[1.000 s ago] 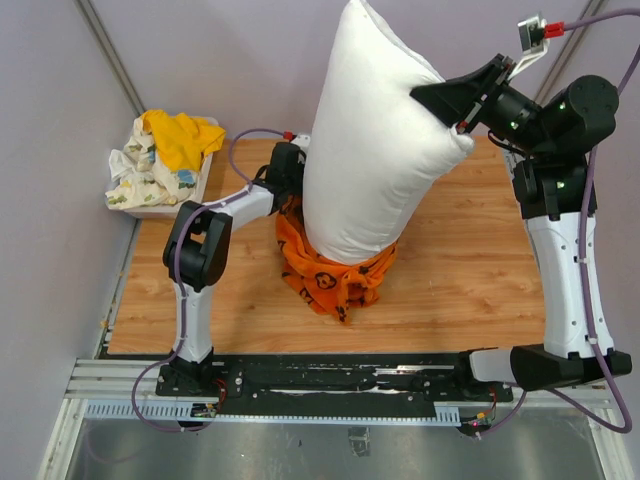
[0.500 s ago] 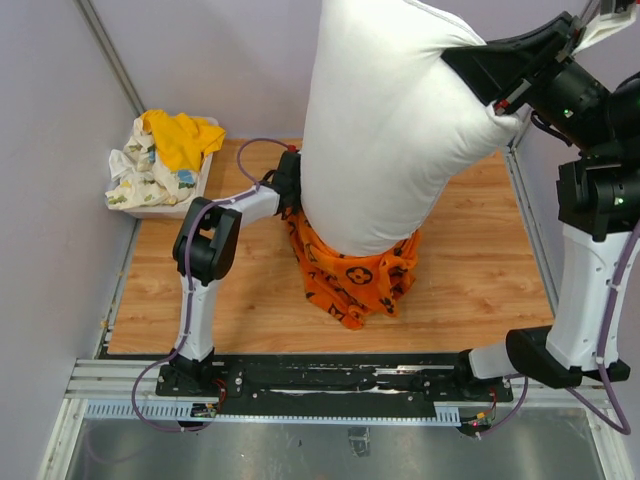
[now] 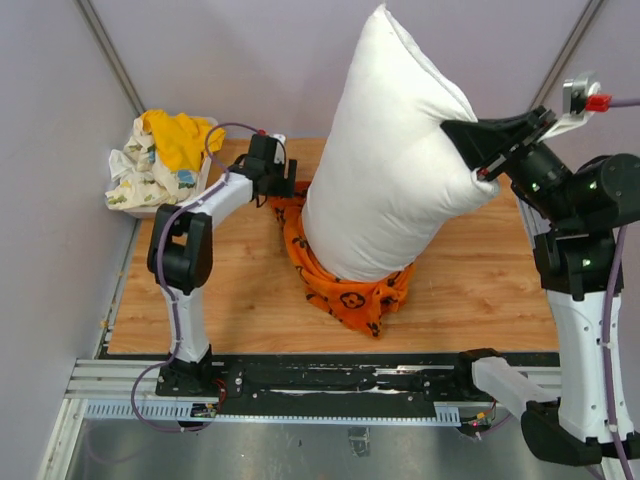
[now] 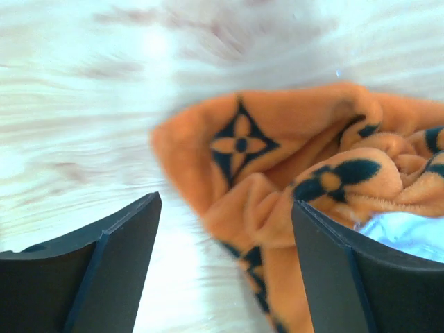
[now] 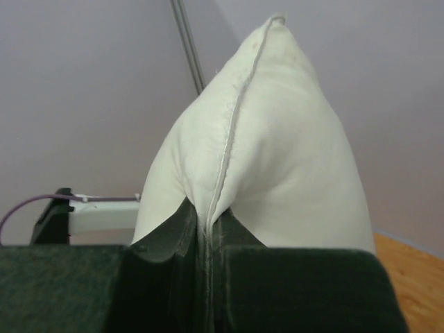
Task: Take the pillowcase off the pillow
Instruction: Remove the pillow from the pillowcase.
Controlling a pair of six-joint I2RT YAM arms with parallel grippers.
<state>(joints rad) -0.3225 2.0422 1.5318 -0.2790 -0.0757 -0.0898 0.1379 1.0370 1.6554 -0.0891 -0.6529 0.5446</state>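
The white pillow (image 3: 390, 180) stands upright over the table, held up by its right seam edge (image 5: 277, 139). My right gripper (image 3: 482, 172) is shut on that seam (image 5: 207, 222). The orange pillowcase (image 3: 345, 285) with black motifs is bunched round the pillow's lower end and rests on the wood. My left gripper (image 3: 268, 182) sits at the case's back left edge with its jaws open. In the left wrist view a fold of the pillowcase (image 4: 277, 152) lies loose between the spread fingers of the left gripper (image 4: 225, 208). A bit of white pillow (image 4: 409, 232) shows inside the case.
A white bin (image 3: 190, 195) at the back left holds a yellow cloth (image 3: 180, 135) and a floral-print cloth (image 3: 135, 170). The wooden table (image 3: 470, 270) ends at a metal rail (image 3: 330, 375) in front. Grey walls stand close behind and at both sides.
My left gripper has opened, let go of the pillowcase and drawn back to the left. The right arm swung the pillow up and then back down a little, and the case stayed low.
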